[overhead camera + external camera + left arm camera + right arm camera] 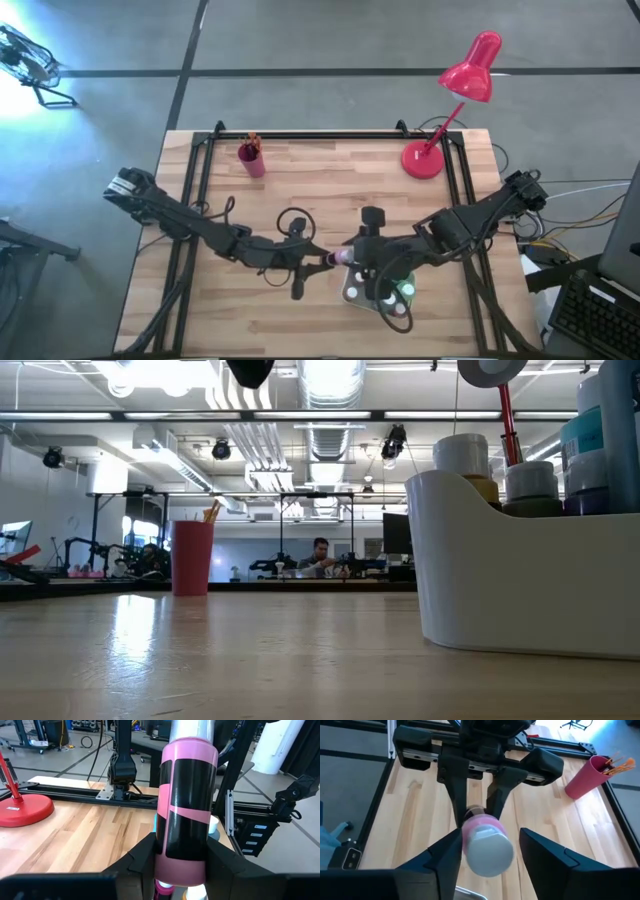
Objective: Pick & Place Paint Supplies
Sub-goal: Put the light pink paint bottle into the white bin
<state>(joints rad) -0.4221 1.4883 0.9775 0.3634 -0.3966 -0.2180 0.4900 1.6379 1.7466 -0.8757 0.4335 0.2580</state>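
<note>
**Pink bottle held between the two arms**

Several bottles already stand in the white caddy (520,595); the pink bottle (341,258) is not yet placed. The left gripper (322,259) clamps it above the table, beside the caddy. Its long axis lies horizontal, cap toward the right gripper (487,851), whose jaws stand wide around the cap.

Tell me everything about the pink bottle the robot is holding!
The pink paint bottle has a glossy pink plastic-looking body with a black label and a round white cap. The left gripper is shut on its lower body. In the right wrist view it sticks out cap-first between the right gripper fingers, which stand apart on either side; whether they touch it is unclear. From above, it hangs over the wooden table, beside the white organizer tray of bottles.
</note>
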